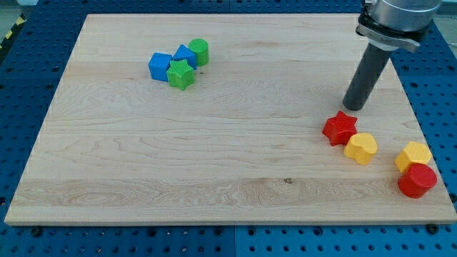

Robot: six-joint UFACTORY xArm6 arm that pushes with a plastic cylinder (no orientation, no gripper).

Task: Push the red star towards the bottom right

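Observation:
The red star (339, 128) lies on the wooden board (214, 143) at the view's right, a little below the middle. My tip (351, 108) stands just above and slightly right of the star, very close to its upper point. A yellow block (361, 148) touches the star at its lower right.
A second yellow block (413, 155) and a red cylinder (417, 180) sit together near the board's bottom right edge. At the upper left, a cluster holds a blue cube (159, 66), a second blue block (185, 55), a green star (181, 73) and a green cylinder (199, 51).

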